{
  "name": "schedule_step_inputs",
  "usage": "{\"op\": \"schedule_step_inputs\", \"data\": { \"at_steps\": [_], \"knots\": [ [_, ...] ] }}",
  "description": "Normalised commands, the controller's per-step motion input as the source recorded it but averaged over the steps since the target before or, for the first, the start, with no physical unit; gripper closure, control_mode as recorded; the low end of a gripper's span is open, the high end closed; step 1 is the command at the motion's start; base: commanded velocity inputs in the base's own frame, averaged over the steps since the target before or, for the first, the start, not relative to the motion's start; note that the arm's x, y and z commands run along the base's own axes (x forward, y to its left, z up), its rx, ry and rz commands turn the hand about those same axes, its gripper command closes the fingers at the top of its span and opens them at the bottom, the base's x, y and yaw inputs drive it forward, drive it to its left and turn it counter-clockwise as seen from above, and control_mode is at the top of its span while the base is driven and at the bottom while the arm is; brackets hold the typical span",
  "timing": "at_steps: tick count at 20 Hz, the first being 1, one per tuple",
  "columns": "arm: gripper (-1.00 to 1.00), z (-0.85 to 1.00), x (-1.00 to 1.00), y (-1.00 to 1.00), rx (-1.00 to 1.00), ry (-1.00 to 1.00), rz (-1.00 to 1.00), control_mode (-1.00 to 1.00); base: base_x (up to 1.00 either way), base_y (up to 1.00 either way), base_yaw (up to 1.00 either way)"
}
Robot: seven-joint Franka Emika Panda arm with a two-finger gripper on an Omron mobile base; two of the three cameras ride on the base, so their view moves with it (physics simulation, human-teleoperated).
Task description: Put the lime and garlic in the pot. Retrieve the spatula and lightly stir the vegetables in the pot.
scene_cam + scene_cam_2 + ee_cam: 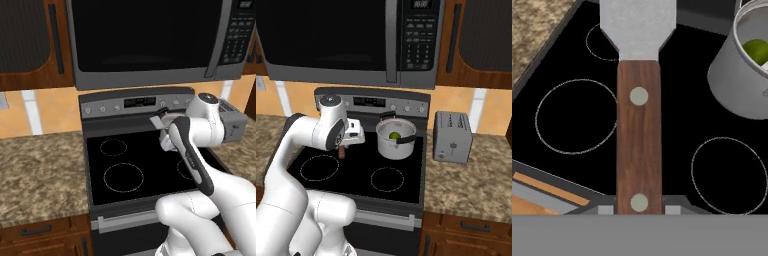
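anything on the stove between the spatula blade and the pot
Nothing: in the hand view only bare black cooktop lies between the spatula blade and the pot.

stove [150, 200] black glass top | microwave [145, 35] above | toaster [452, 136] on right counter [476, 175]

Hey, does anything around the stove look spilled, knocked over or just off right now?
Nothing stands out. The small silver metal pot stands upright on the black glass cooktop with the bright-green lime inside. The gripper holds the wooden-handled spatula above the burners. The grey boxy toaster stands upright on the counter.
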Motion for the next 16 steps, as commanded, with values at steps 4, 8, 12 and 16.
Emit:
{"op": "schedule_step_inputs", "data": {
  "at_steps": [4,8,12,16],
  "knots": [
    [1.0,0.0,0.0,0.0,0.0,0.0,0.0,1.0,0.25,-0.51,0.0],
    [1.0,0.0,0.0,0.0,0.0,0.0,0.0,1.0,0.2,-0.31,0.0],
    [1.0,0.0,0.0,0.0,0.0,0.01,0.0,-1.0,0.0,0.0,0.0],
    [1.0,0.0,0.16,0.0,0.0,0.0,0.0,-1.0,0.0,0.0,0.0]
  ]
}}
